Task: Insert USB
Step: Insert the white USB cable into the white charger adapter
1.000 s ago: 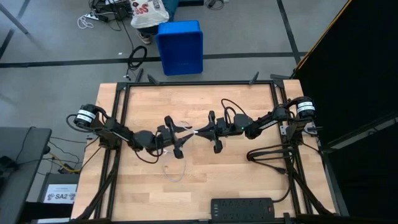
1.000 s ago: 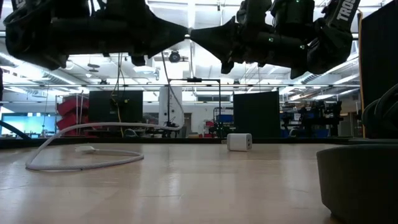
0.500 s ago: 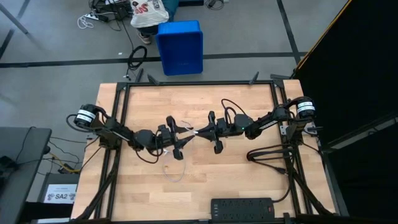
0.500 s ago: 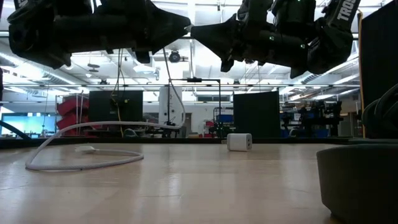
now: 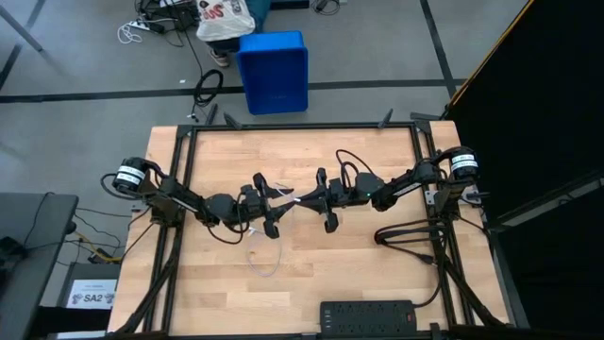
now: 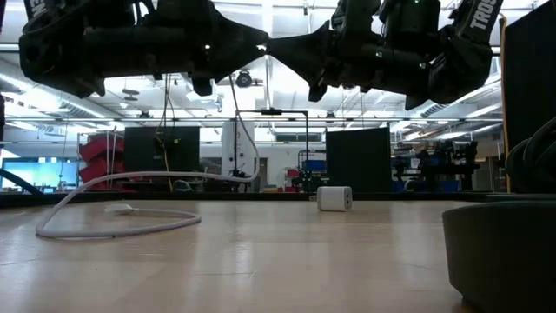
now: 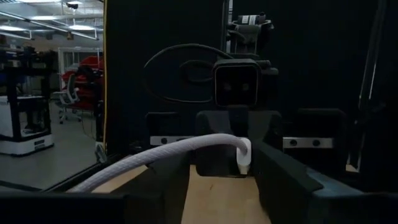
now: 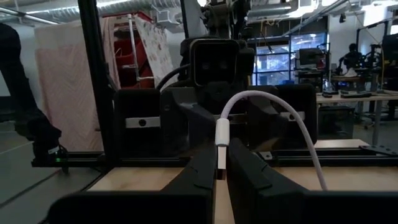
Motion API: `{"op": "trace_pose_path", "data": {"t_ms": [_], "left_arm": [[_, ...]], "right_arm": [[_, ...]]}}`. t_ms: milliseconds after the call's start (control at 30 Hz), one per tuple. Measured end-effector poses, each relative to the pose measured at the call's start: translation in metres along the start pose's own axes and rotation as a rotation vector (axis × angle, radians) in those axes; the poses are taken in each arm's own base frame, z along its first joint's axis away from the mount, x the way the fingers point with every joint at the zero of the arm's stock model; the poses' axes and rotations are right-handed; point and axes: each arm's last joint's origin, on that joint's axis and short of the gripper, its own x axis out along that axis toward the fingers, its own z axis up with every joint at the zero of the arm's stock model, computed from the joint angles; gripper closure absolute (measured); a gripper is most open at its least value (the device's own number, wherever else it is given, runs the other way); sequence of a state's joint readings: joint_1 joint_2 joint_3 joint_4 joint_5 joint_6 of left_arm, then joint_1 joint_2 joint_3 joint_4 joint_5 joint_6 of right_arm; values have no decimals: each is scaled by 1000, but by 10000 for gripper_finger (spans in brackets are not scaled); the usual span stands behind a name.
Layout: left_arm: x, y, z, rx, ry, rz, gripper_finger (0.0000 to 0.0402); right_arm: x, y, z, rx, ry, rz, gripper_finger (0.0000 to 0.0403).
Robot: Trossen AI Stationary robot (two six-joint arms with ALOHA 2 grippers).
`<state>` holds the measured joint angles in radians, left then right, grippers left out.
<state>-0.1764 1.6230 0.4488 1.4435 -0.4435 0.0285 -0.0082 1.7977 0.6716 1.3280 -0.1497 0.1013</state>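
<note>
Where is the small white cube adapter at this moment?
In the low view, the white cube adapter stands on the wooden table, right of centre, beyond the looped USB cable; neither pincer touches it.

The USB, a thin whitish cable, lies partly looped on the table, its white plug raised and pointing sideways.

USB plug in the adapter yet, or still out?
Out. The white adapter sits alone on the table; the USB plug is pinched in the right claw, facing the left claw.
</note>
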Motion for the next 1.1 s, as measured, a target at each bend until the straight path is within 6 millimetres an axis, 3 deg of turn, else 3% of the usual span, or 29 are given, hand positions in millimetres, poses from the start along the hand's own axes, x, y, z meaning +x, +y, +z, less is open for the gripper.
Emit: {"op": "trace_pose_path", "data": {"t_ms": [200, 333, 467, 633, 933, 1100], "left_arm": [[1, -1, 0, 11, 3, -23, 334], [13, -8, 5, 32, 12, -67, 390], [25, -13, 8, 72, 44, -69, 396], [24, -12, 6, 90, 85, -67, 398], [8, -9, 16, 104, 141, -77, 400], [-4, -9, 29, 91, 122, -89, 401]], "right_arm": [[0, -1, 0, 0, 0, -8, 402], [-1, -4, 1, -3, -6, -7, 403], [-1, -5, -1, 5, 11, 2, 403], [-2, -7, -5, 53, 53, -8, 399], [-2, -7, -4, 32, 137, -6, 344], [-7, -6, 10, 17, 194, -12, 309]]}}
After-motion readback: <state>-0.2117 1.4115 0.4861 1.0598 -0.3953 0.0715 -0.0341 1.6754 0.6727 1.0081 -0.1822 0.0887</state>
